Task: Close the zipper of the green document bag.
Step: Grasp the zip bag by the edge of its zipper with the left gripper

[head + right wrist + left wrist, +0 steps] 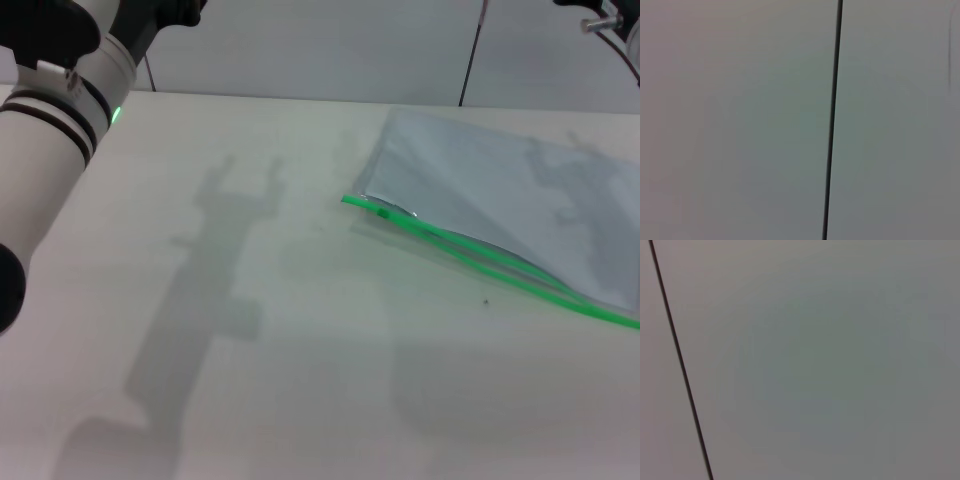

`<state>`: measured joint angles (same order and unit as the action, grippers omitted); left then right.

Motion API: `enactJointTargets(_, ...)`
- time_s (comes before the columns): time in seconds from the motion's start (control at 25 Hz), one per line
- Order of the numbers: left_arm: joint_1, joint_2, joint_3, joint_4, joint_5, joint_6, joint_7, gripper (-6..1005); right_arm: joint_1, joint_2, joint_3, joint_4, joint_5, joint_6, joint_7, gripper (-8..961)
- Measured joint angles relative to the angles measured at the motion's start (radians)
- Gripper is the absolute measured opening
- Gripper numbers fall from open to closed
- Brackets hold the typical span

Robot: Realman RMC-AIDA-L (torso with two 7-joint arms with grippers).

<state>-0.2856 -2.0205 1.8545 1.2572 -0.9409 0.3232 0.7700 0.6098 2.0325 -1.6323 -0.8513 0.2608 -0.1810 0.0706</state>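
Note:
The green document bag (500, 190) lies flat on the white table (300, 330) at the right in the head view, a translucent bluish-grey pouch. Its zipper (480, 262) is a bright green strip along the near edge, and the two green lips gape apart over much of their length. A small green slider (383, 209) sits near the strip's left end. My left arm (60, 130) is raised at the far left, its gripper out of view. Only a sliver of my right arm (610, 15) shows at the top right corner. Both wrist views show just a plain wall with a dark seam.
Shadows of both arms fall on the table, one left of the bag and one across it. A thin dark line (472, 50) runs down the wall behind the table. A small dark speck (487, 298) lies just in front of the zipper.

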Motion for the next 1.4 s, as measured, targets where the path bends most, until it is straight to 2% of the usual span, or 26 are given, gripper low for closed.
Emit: enactJointTargets(1.4, -0.008, -0.003, 0.001, -0.025, -0.001, 0.002, 0.001, 658, 0.0, -0.002, 0.002, 0.003, 0.0, 0.0, 0.0, 572)
